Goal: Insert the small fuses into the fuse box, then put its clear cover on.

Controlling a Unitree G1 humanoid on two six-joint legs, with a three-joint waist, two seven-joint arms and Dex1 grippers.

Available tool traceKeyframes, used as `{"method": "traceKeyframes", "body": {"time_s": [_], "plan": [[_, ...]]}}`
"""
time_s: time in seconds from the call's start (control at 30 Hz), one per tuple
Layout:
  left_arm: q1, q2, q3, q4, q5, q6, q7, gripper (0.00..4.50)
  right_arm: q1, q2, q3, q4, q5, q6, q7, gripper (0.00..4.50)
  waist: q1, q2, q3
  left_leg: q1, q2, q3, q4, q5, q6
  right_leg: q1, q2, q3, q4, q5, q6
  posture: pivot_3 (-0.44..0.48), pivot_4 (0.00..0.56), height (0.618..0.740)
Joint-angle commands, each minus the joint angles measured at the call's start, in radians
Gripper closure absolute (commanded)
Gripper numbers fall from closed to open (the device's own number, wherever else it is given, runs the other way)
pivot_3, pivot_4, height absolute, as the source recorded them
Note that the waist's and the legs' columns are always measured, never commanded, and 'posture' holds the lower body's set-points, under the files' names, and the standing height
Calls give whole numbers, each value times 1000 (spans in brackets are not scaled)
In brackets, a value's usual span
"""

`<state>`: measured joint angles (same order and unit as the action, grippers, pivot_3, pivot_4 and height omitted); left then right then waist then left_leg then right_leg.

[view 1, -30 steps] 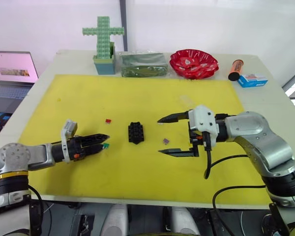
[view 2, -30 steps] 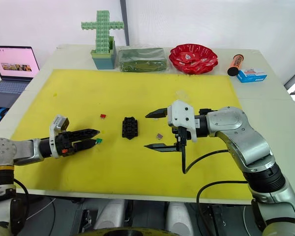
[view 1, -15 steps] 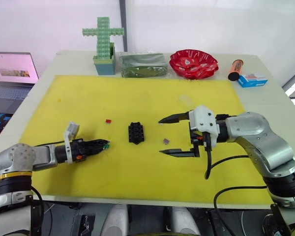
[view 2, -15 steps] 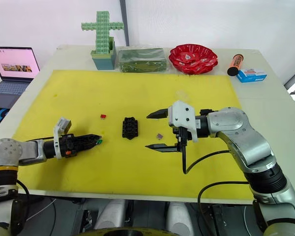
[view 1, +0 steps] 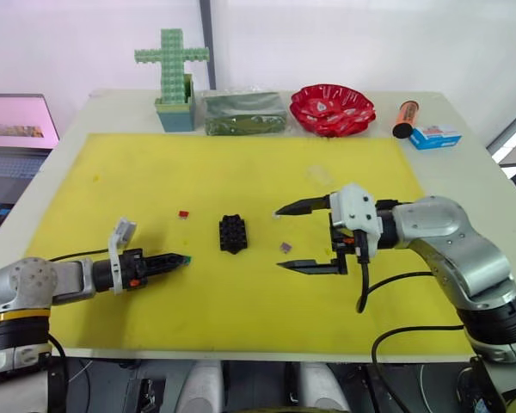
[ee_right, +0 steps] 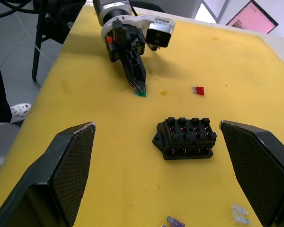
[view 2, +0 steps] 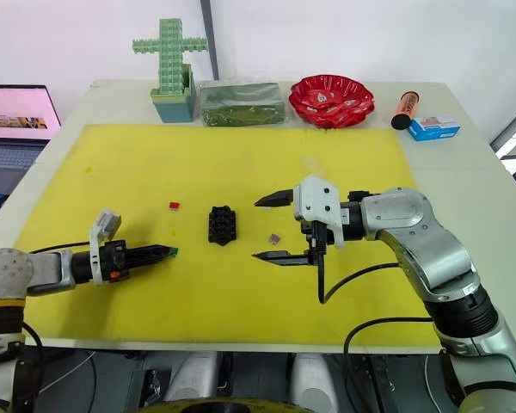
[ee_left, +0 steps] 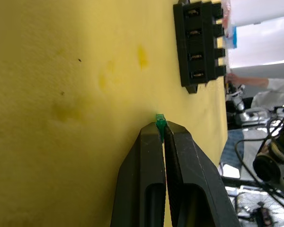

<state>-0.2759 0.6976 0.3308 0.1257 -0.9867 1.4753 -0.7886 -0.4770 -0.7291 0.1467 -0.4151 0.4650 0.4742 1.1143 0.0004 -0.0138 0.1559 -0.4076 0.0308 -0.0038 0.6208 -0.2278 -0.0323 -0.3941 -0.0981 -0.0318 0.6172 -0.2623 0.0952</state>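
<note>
Green fuse [ee_left: 160, 120] between left tool [ee_left: 164, 131] tips

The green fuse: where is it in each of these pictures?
Left eye view: green fuse at the left gripper tip, left of the fuse box.
Right eye view: same spot.
Left wrist view: pinched between the shut jaws.
Right wrist view: at that gripper's tip.
Shared landmark: the fuse box.

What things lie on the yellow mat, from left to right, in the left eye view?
Left tool holding the green fuse → red fuse → black fuse box → purple fuse → right tool, standing open.
</note>
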Motion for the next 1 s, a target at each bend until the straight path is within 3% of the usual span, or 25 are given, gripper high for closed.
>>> {"method": "traceKeyframes", "body": {"time_s": [0.03, 0.17, 0.2, 0.3, 0.43, 0.53, 0.63, 0.7, 1.0], "plan": [[45, 37, 34, -182, -96, 16, -67, 4478, -36, -5, -37, -5, 45, 54, -13, 0, -2, -1, 1, -1, 0, 0, 0, 0, 0, -1, 0, 0, 0, 0, 0, 0, 150, 740], [58, 47, 44, -407, -138, -107, -121, 4478, -97, 24, -115, -12, 251, 310, -92, 0, -3, -2, 2, -2, 2, -1, 0, 0, 0, -1, -2, 0, -1, 1, -1, 0, 150, 740], [60, 31, 35, -475, -112, -181, -117, 4478, -105, 23, -121, -17, 287, 352, -95, 0, -2, -2, 2, -2, 2, -1, 0, 0, -1, -1, -3, 0, -1, 1, -2, 0, 150, 740], [72, -23, -41, -610, 29, -445, -137, 4500, -108, 10, -112, -21, 321, 389, -74, 583, 9, -2, 2, -1, 1, 0, -1, 0, -1, 0, -5, 0, -5, 2, -3, 0, 150, 740], [85, -38, -167, -608, 245, -768, -222, 4500, -118, 5, -85, -20, 285, 368, -79, 1648, 12, -2, 2, -2, -2, 4, -2, 0, -1, -1, -5, 2, -6, 2, -3, 0, 150, 740], [87, -86, -199, -582, 293, -900, -239, 4500, -118, 7, -28, -34, 203, 287, -68, 1648, 12, -2, 2, -2, -3, 8, -2, 0, -1, -1, -4, 2, -6, 2, -3, 0, 150, 740], [84, -118, -249, -579, 365, -1028, -253, 4500, -120, 33, -7, -34, 191, 271, -83, 2200, 12, -2, 2, -2, -3, 8, -2, 0, -1, -2, -3, 2, -6, 2, -3, 0, 150, 740], [79, -135, -268, -573, 385, -1075, -254, 4500, -120, 41, 6, -33, 177, 263, -89, 2836, 12, -2, 2, -2, -2, 8, -2, 0, 0, -2, -1, 2, -6, 2, -3, 0, 150, 740], [106, -128, -302, -536, 408, -1195, -311, 4500, -115, 70, 24, -19, 143, 221, -90, 2836, 12, -2, 2, -2, 0, 7, -1, 0, 0, -2, 2, 2, -4, 2, -2, 0, 150, 740]]}}
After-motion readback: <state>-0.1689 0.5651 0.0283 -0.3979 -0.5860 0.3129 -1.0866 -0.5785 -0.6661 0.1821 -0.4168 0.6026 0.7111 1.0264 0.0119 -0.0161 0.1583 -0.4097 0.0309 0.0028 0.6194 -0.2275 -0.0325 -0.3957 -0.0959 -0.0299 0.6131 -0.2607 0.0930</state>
